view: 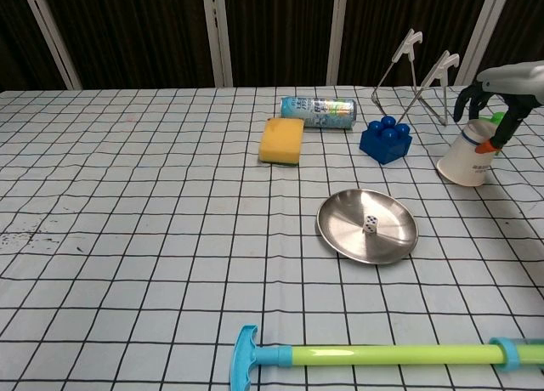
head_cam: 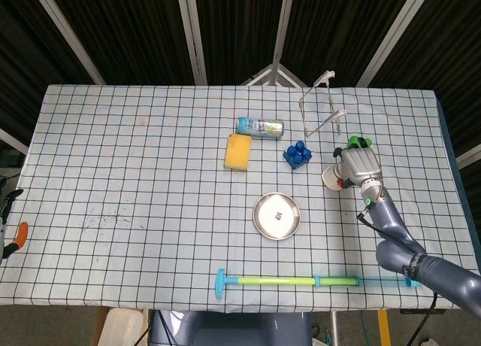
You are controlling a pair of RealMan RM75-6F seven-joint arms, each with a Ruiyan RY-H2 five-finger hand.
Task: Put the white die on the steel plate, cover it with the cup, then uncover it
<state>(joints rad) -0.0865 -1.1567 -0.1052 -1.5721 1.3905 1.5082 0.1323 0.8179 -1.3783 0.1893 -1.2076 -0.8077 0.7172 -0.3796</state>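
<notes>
At the right side of the checked desk, the right hand is closed around the white cup, its fingers wrapped over the cup's upper part while the cup's mouth appears to rest on, or hang just above, the cloth; the chest view shows the cup slightly tilted, which suggests it is being taken up rather than merely touched. The white die already lies inside the steel plate, close to the plate's centre, so the first step of the task can be judged complete and the covering step is in hand. The plate sits near the middle of the desk, well apart from the cup, leaving the hand a leftward, inward carry of the cup before it can be lowered over the die. Behind the plate stand a yellow sponge, a lying can and a blue block; a wire rack stands just behind the cup, and something green shows beside the hand, too hidden to name. Along the near edge lies a green and blue rod, clear of the likely path. The left hand appears only in the head view, at the far left edge.
</notes>
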